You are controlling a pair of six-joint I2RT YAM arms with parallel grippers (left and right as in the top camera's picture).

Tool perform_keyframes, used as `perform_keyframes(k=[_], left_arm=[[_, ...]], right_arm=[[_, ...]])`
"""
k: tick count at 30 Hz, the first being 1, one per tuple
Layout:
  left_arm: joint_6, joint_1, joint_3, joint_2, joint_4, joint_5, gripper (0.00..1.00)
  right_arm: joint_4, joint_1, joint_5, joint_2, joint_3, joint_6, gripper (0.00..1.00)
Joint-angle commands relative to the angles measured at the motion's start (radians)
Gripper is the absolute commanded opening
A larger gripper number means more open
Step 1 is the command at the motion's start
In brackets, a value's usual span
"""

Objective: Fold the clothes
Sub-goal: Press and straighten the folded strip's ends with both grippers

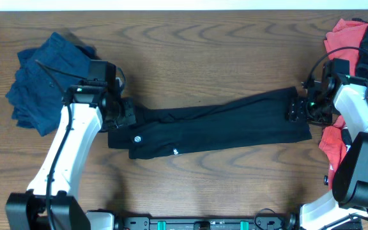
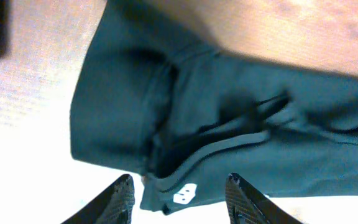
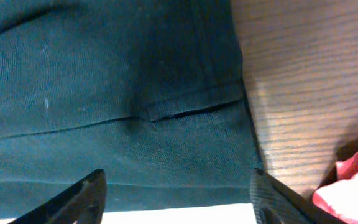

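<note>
The black pants (image 1: 209,128) lie flat and long on the wooden table (image 1: 203,51), going from left to right. The left gripper (image 2: 180,190) is over the left end of the pants, by a small white tag (image 2: 185,195). Its two fingers are about half open and hold nothing. The right gripper (image 3: 176,199) is over the right end, fingers wide apart, holding nothing. A blue clothes pile (image 1: 43,83) sits far left, and red clothes (image 1: 347,32) sit at the right edge
</note>
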Motion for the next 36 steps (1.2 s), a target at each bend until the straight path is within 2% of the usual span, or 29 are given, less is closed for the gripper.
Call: perform_keyframes(k=[1, 4, 11, 17, 19, 24, 36], left_arm=[[-0.003, 0.004, 0.013, 0.003, 0.022, 0.045, 0.46], [-0.004, 0.004, -0.024, 0.024, 0.063, 0.05, 0.45], [-0.004, 0.002, -0.082, 0.108, 0.14, 0.192, 0.45], [-0.003, -0.002, -0.094, 0.206, 0.152, 0.187, 0.45], [-0.002, -0.002, -0.098, 0.249, 0.162, 0.171, 0.45], [-0.003, -0.001, -0.098, 0.341, 0.214, 0.089, 0.45], [0.003, -0.001, -0.097, 0.353, 0.323, 0.045, 0.46]], right_arm=[[0.005, 0.004, 0.01, -0.017, -0.007, -0.14, 0.75], [0.027, 0.003, 0.01, -0.015, -0.007, -0.217, 0.75], [0.076, -0.045, 0.01, 0.006, -0.007, -0.221, 0.73], [0.093, -0.092, 0.005, 0.008, -0.007, -0.221, 0.72], [0.101, -0.094, -0.05, 0.008, -0.007, -0.225, 0.75], [0.092, -0.094, -0.134, 0.008, -0.007, -0.327, 0.76], [0.071, -0.098, -0.127, 0.087, -0.007, -0.398, 0.75]])
